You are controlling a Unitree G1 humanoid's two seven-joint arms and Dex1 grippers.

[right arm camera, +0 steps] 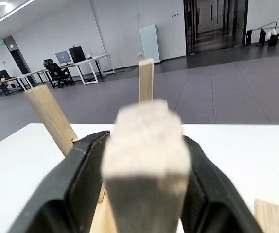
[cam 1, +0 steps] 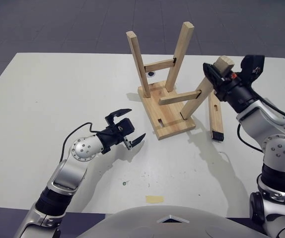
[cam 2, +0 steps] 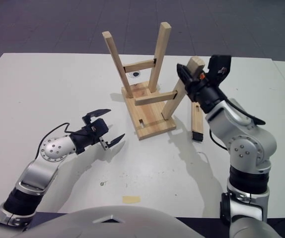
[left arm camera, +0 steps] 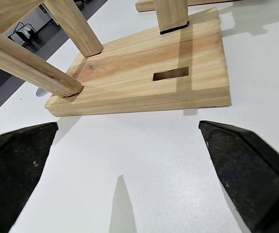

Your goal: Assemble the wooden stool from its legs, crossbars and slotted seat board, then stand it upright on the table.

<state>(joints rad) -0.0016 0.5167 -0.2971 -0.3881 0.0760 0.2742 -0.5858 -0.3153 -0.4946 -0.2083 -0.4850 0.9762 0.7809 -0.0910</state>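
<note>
The slotted seat board [cam 1: 168,111] lies flat on the white table [cam 1: 43,99]. Two legs [cam 1: 137,62] joined by a crossbar [cam 1: 158,64] stand up from its far end. A third leg [cam 1: 204,91] leans in a slot at the board's right side, with a crossbar [cam 1: 179,97] running off it to the left. My right gripper [cam 1: 222,74] is shut on that leg's top end [right arm camera: 144,150]. A loose leg [cam 1: 215,116] lies on the table right of the board. My left gripper [cam 1: 127,126] hangs open just left of the board, facing its empty slot [left arm camera: 170,74].
A small yellow scrap [cam 1: 154,199] lies near the table's front edge. A small round mark [cam 1: 125,183] sits in front of my left arm. The table's left half is bare.
</note>
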